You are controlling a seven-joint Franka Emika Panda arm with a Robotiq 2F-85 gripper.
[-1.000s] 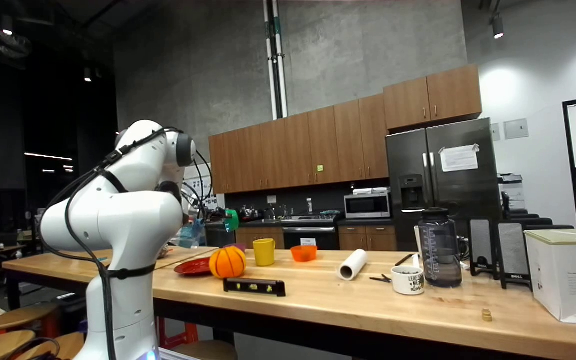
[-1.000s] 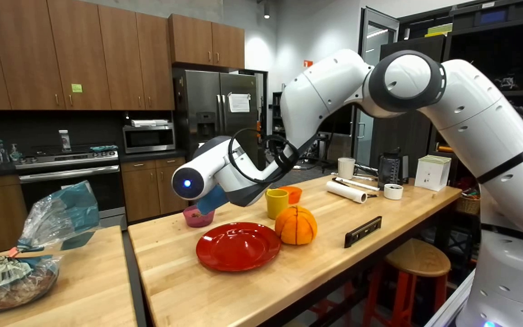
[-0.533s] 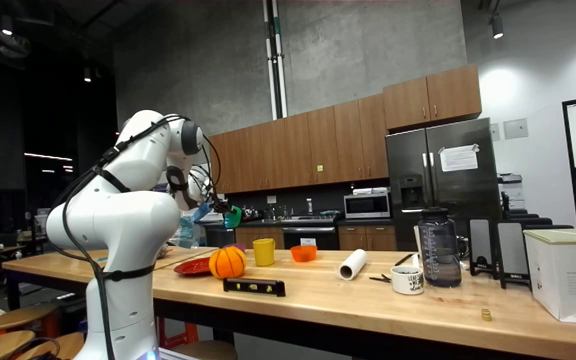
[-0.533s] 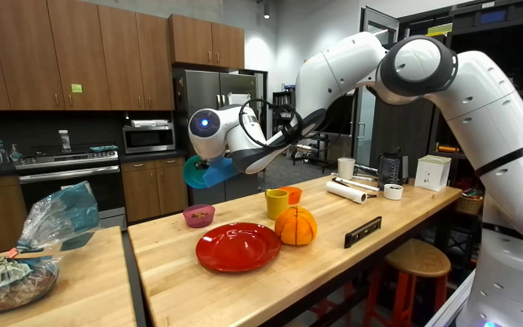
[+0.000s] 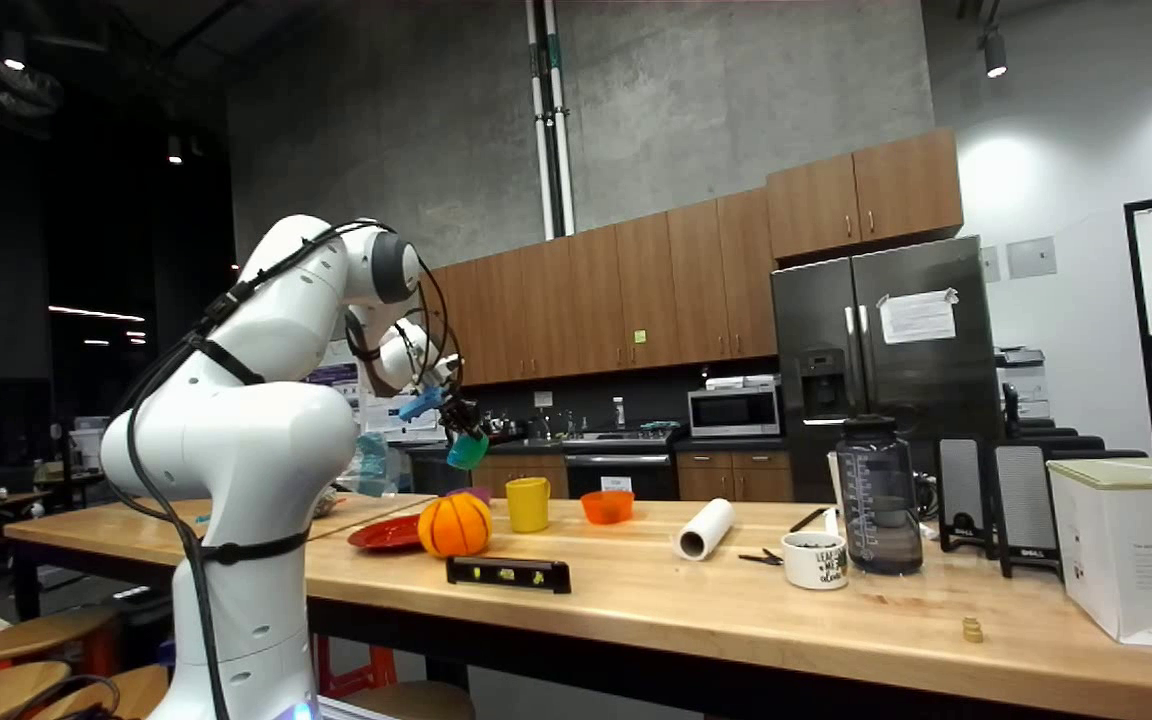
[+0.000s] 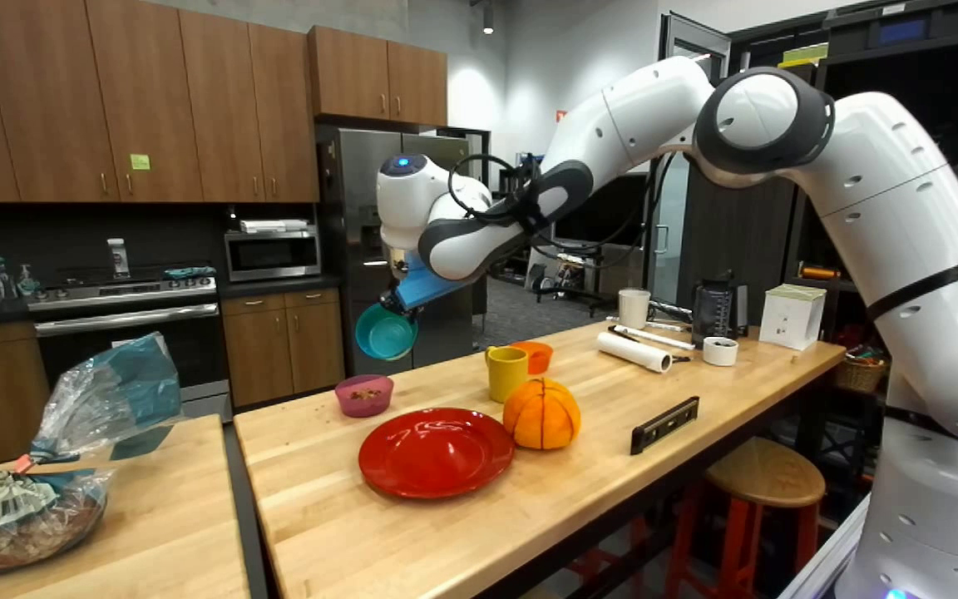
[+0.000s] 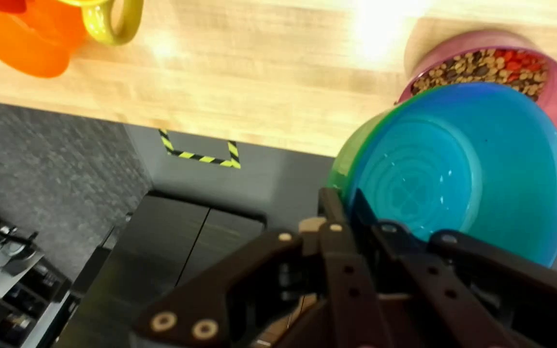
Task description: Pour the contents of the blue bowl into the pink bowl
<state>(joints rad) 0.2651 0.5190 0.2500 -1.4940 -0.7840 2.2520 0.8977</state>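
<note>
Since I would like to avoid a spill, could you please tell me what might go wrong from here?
The claw pinches the tilted blue bowl only by its rim, so that bowl might slip or twist. The pink bowl, holding small bits, stands near an edge of the table; a low swing could nudge it off. If dropped, the blue bowl may hit the floor, since it appears partly beyond that edge in the wrist view.
</note>
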